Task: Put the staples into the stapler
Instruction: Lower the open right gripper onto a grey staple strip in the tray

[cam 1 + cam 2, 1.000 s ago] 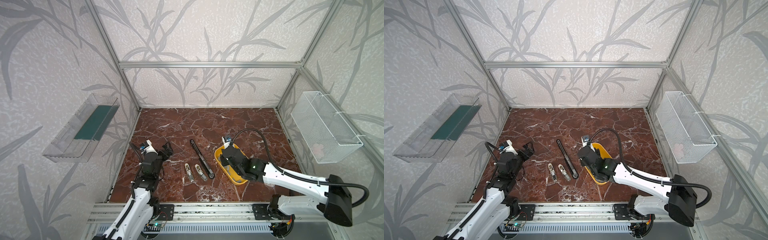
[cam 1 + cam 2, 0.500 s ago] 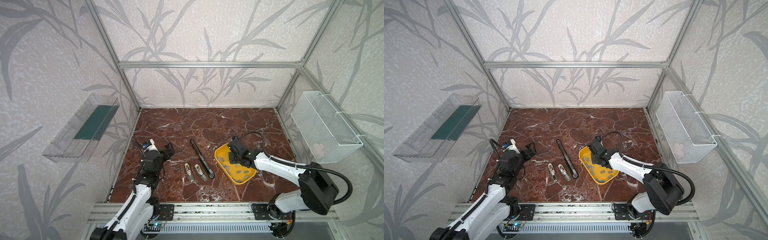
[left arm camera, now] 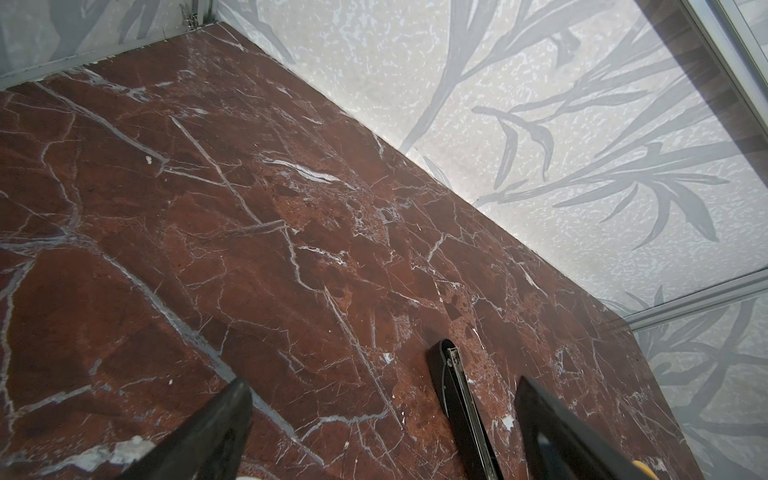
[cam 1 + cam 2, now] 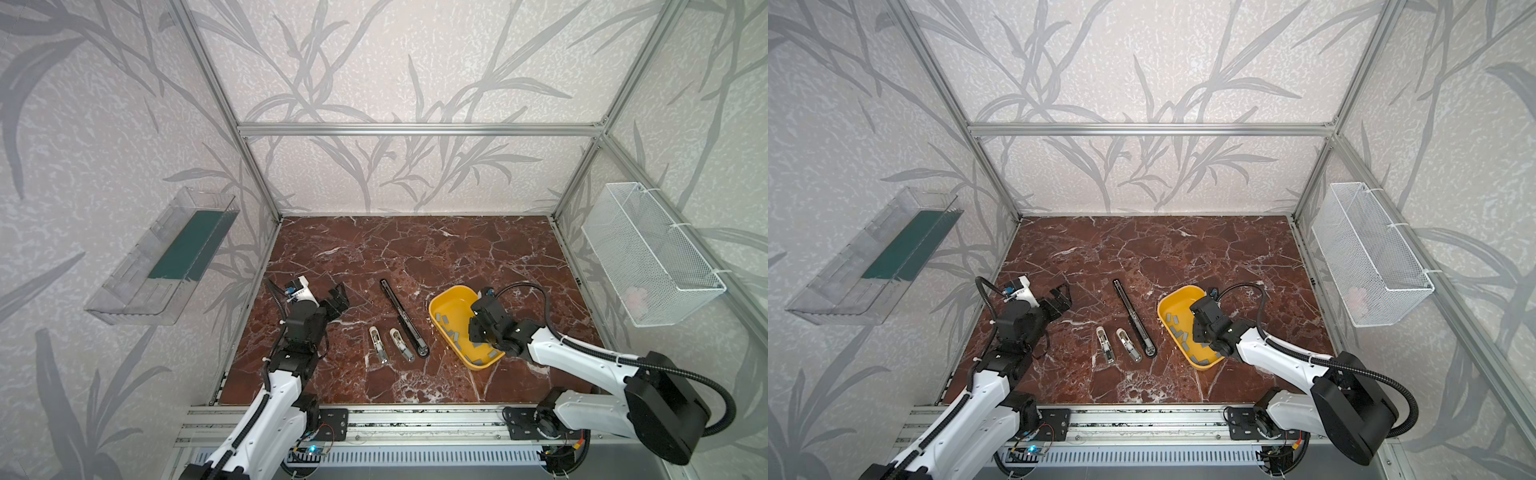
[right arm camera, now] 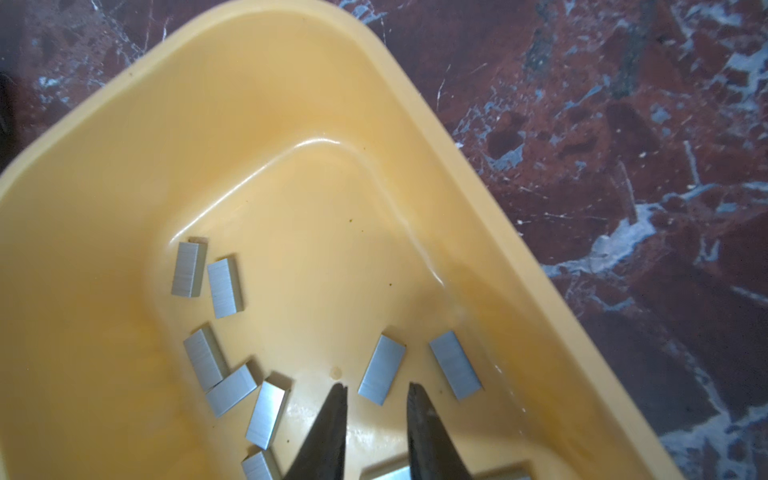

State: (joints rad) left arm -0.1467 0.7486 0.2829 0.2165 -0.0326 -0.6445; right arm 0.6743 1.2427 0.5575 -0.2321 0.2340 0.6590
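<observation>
Since half a second ago the right arm has swung back and lowered its elbow, bringing the right end effector [image 5: 377,388] from the 12 o'clock end of the shallow yellow plastic tray [image 4: 451,305] down over its middle. Its fingers stand slightly apart and clamp nothing, and one of the short grey metal staple strips [image 5: 381,370] lies loose on the tray floor with its end between the tips. The long slim black stapler [image 4: 401,318] lies flat near the middle of the red marble tabletop [image 4: 415,249], at 9 o'clock of the tray, with its rounded end toward 5 o'clock and its narrow end toward 11. Two small cream-and-silver pieces [image 4: 388,344] lie just beside it at 8 o'clock. The left end effector [image 4: 336,297] hovers at 9 o'clock of the stapler, fingers spread wide and holding nothing.
</observation>
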